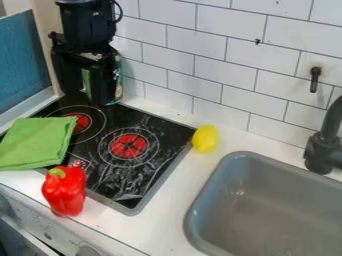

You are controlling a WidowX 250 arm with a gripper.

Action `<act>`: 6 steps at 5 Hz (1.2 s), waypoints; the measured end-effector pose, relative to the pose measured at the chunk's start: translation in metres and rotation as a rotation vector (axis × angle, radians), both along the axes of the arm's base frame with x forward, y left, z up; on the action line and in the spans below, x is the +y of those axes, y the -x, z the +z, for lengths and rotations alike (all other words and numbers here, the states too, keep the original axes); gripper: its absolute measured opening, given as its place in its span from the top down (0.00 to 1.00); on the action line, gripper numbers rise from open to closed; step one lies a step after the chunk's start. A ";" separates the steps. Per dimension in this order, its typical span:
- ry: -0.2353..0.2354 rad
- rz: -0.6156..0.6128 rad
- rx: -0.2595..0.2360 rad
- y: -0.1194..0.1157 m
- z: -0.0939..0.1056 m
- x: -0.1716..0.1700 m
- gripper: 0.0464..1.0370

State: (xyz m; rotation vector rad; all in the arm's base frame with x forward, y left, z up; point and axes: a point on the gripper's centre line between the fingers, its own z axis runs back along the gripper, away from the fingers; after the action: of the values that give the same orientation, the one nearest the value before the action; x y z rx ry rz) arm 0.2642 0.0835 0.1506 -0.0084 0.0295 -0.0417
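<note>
Gripper (93, 87) hangs at about 11 o'clock on my screen, over the back corner of the stovetop (170, 140) and in front of the tiled wall (224, 55). It is open. Green patches show along the dark shape there, but I can't make out whether they belong to something it grips or something behind it.

The green cloth (37, 142) is at 9 o'clock, lying partly over the stovetop's left edge and partly on the counter (160, 220). The red pepper (65, 192) is at 8 o'clock, by the stove's near edge, stem end up and just beside the cloth. The yellow lemon (205, 138) sits between stovetop and sink (194, 215), roughly at 3 o'clock from the right burner (129, 146).

I judge this a pause between reaches: the arm is well apart from pepper and lemon. For my next move, with the gripper open, I'd want a high approach and a straight drop; for the cloth, a shallow pinch on a loose fold, keeping off the pepper at its 5 o'clock.
</note>
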 end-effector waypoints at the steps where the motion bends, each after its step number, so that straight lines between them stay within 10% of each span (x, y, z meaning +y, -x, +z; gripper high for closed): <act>1: 0.012 0.002 0.030 0.001 -0.009 -0.002 0.04; 3: 0.052 -0.132 0.005 -0.041 -0.028 -0.098 0.04; 6: -0.054 -0.100 0.004 -0.083 -0.043 -0.137 0.04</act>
State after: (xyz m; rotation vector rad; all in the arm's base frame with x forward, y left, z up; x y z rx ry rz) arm 0.3468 -0.0532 0.1075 0.0470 0.0351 -0.1406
